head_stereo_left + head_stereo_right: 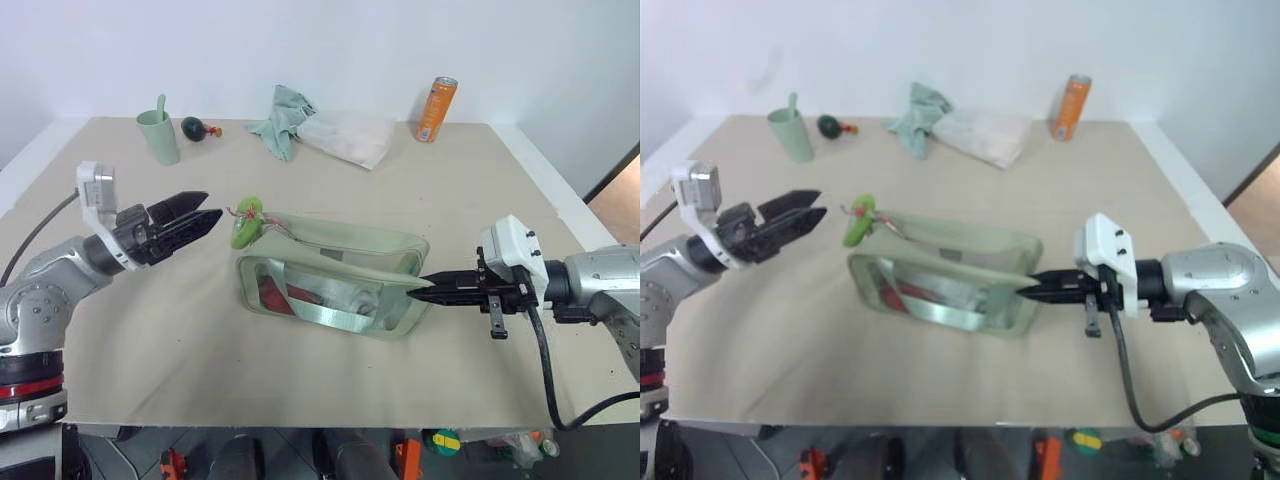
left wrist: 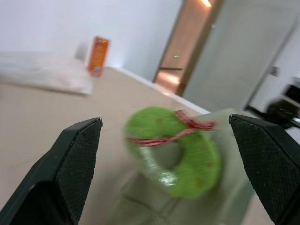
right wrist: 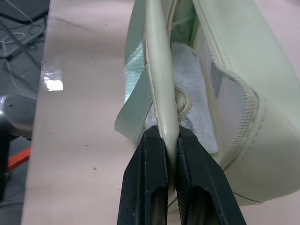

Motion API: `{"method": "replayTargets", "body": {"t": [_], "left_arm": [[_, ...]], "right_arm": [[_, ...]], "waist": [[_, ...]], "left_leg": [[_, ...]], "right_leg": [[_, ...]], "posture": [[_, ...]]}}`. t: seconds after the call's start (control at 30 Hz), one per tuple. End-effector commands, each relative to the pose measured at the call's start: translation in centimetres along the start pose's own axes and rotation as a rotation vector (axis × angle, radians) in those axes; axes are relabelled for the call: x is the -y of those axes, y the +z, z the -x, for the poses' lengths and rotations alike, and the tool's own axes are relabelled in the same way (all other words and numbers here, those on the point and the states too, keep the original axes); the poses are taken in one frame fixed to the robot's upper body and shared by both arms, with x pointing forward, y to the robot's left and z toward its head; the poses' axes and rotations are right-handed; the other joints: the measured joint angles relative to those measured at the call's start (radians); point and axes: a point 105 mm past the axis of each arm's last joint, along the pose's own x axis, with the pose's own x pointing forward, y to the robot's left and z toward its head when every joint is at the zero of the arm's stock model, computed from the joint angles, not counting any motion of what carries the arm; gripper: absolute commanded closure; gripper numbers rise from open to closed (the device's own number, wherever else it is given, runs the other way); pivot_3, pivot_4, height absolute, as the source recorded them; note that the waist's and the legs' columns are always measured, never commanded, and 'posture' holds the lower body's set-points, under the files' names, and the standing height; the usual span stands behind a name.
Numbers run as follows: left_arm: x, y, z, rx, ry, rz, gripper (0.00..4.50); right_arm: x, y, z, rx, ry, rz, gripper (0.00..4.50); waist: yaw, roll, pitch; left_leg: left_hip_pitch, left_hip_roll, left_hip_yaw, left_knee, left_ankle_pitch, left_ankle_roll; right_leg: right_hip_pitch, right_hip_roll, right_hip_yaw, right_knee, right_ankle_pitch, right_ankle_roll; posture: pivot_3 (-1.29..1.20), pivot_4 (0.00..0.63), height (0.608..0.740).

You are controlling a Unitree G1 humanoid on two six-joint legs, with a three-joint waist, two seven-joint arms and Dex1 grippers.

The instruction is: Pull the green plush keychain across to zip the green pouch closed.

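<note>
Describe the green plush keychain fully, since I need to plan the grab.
The green plush keychain is a small lime-green fuzzy ring with thin red threads across it. It sits at the green pouch's left end, attached to the zipper, resting against the top edge, tilted. Nothing grips it: the left gripper is open just to its left, fingers either side of it in the wrist view. The right gripper pinches the pouch's right end.

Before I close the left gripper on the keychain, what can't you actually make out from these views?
- Zipper slider: the green plush keychain is blurred in the left wrist view and tiny in the head views, so its attachment is unclear.
- Contents of the green pouch: red and white shapes behind the clear panel, unidentifiable.
- Left gripper stands open short of the keychain; the gap can't be judged.
- Right gripper is shut on the pouch's edge; its grip depth is hidden.
</note>
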Motion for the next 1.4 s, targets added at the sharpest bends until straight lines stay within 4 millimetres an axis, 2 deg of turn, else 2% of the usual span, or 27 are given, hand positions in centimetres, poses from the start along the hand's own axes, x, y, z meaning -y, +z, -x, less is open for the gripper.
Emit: {"method": "replayTargets", "body": {"t": [0.03,0.37,0.53,0.7,0.77,1.0,1.13,1.3,1.4], "left_arm": [[-0.4,0.5,-0.4,0.022,-0.002,-0.011,0.00],[-1.0,-3.4,-2.1,-0.122,-0.028,-0.008,0.00],[-0.8,-3.3,-2.8,-0.105,-0.053,-0.004,0.00],[-1.0,-2.2,-3.3,-0.039,-0.041,0.005,1.32],[-1.0,-1.2,-3.5,0.007,-0.036,0.008,2.18],[0.1,2.0,-3.7,0.135,-0.085,0.027,4.48],[0.8,2.1,-3.8,0.133,-0.110,0.030,4.48],[1.7,0.2,-2.9,0.020,-0.147,0.022,4.48],[1.3,-0.5,-2.2,-0.014,-0.121,0.037,4.48]], "right_arm": [[-0.1,0.3,-0.3,0.004,-0.005,0.029,4.47],[-0.1,0.3,-0.1,0.005,-0.027,0.037,4.47],[-0.1,0.3,-0.1,0.003,-0.034,0.038,4.47],[-0.1,0.0,0.0,0.000,-0.038,0.036,4.50],[-0.1,-0.1,0.0,-0.001,-0.039,0.036,4.50],[0.0,-0.3,-0.3,-0.001,-0.035,0.039,4.50],[0.0,-0.2,-0.3,0.004,-0.032,0.041,4.50],[0.0,-0.2,-0.3,0.001,-0.031,0.042,4.50],[0.0,-0.2,-0.3,-0.001,-0.031,0.041,4.50]], "waist": [[-0.001,0.000,0.000],[0.000,0.000,0.000],[0.000,0.000,0.000],[-0.001,0.000,0.000],[-0.001,0.000,0.000],[0.000,0.000,0.000],[0.000,0.000,0.000],[-0.003,0.000,0.000],[-0.002,0.000,0.000]], "left_leg": [[0.000,0.000,0.000,0.000,0.000,0.000],[0.000,0.001,0.000,0.000,0.000,0.000],[0.000,0.001,0.000,0.000,0.000,0.000],[0.000,0.000,0.000,0.000,0.000,0.000],[0.000,0.000,0.000,0.000,0.000,0.000],[0.001,0.000,0.000,0.000,0.000,0.000],[0.001,0.000,0.000,0.000,0.000,0.000],[0.002,0.000,0.000,0.000,0.001,-0.001],[0.003,0.001,0.000,-0.001,0.001,-0.001]], "right_leg": [[0.000,0.000,0.000,0.000,0.000,0.000],[0.000,0.001,0.000,0.000,0.000,0.000],[0.000,0.001,0.000,0.000,0.000,0.000],[0.001,0.000,0.000,0.000,0.000,0.001],[0.001,0.000,0.000,0.000,0.001,0.001],[0.001,0.000,0.000,0.000,0.001,0.001],[0.001,0.000,0.000,0.000,0.001,0.001],[0.002,0.001,0.001,0.000,0.001,0.001],[0.002,0.001,0.001,0.000,0.001,0.001]], "posture": [[0.00,0.150,0.740],[0.00,0.150,0.740],[0.00,0.150,0.740],[0.00,0.150,0.740],[0.00,0.150,0.740],[0.00,0.150,0.740],[0.00,0.150,0.740],[0.00,0.150,0.740],[0.00,0.150,0.740]]}}
